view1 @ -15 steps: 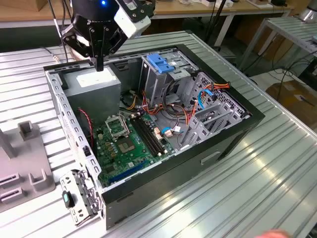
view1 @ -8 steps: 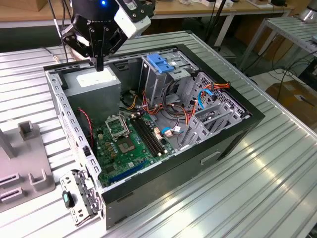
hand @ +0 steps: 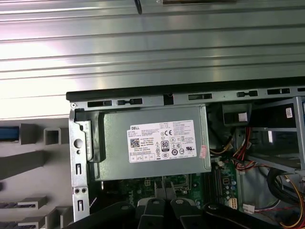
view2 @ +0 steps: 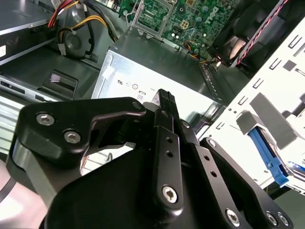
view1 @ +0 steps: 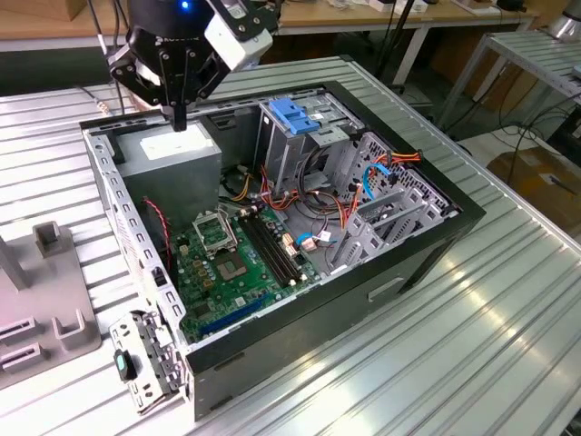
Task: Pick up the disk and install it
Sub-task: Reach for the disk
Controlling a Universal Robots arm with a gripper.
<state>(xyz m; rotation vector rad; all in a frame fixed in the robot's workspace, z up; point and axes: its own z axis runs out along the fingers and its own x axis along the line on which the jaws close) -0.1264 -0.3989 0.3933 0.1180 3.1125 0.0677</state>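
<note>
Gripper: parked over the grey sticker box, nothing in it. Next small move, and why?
Probably slide sideways off the case, toward the exterior view's left. The gripper hangs over the grey box with jaws shut and empty. In the second wrist view a blue-railed piece, likely the disk, stands beyond the perforated case wall on that side.

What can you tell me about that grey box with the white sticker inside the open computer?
It is a power supply, a rectangular box of dull grey sheet metal with a white printed sticker on its upward face. It sits level in a corner of the open computer case, beside the green motherboard. Coloured wires bunch at one end. The robot's shut pincer hangs right above the sticker; whether it touches cannot be seen.
</note>
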